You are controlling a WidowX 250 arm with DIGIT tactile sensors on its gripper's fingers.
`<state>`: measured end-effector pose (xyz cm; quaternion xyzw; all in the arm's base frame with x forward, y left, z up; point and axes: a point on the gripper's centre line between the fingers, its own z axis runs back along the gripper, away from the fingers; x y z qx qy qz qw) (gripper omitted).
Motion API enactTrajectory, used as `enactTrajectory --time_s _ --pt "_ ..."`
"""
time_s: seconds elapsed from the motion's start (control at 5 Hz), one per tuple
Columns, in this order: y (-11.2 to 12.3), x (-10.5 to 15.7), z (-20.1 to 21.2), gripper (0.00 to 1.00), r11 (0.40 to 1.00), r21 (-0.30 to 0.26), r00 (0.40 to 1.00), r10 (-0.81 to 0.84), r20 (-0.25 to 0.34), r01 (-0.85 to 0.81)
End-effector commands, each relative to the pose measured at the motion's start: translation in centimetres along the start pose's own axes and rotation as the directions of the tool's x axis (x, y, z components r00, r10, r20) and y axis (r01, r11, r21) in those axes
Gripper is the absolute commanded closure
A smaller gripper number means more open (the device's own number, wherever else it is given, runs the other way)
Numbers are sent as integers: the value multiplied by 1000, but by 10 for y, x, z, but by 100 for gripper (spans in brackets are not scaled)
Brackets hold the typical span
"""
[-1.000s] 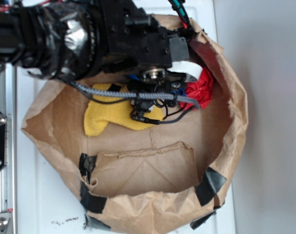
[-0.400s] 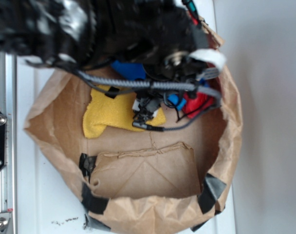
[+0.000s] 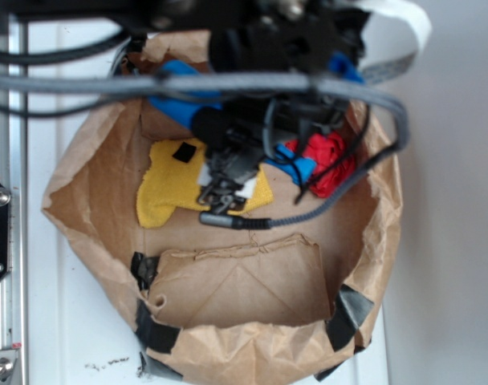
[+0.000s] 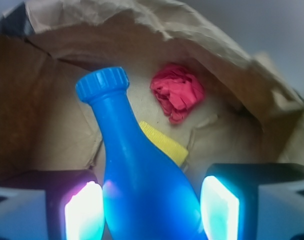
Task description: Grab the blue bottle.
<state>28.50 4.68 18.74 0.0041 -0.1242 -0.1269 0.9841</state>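
Tool (image 4: 152, 205) clenched on blue bottle (image 4: 142, 175): lit pads (image 4: 82, 212) flank wide body on both sides, left pad touching, right pad just beside. Bottle neck and ribbed cap point away from tool, toward paper bag (image 4: 142, 25) wall. Yellow cloth (image 4: 164, 142) behind bottle; red cloth ball (image 4: 177, 95) farther back, apart from both. Exterior view: bottle (image 3: 180, 100) partly hidden under arm (image 3: 260, 48), bag (image 3: 228, 337) on white counter (image 3: 67, 337).

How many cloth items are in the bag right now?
2: the yellow cloth flat on the bag floor, and the red cloth ball beyond the blue bottle. The arm may hide others.
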Motion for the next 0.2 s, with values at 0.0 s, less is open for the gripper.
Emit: enactTrajectory --time_s 0.0 --pt "-10 6 41 100 992 78 994 92 66 -97"
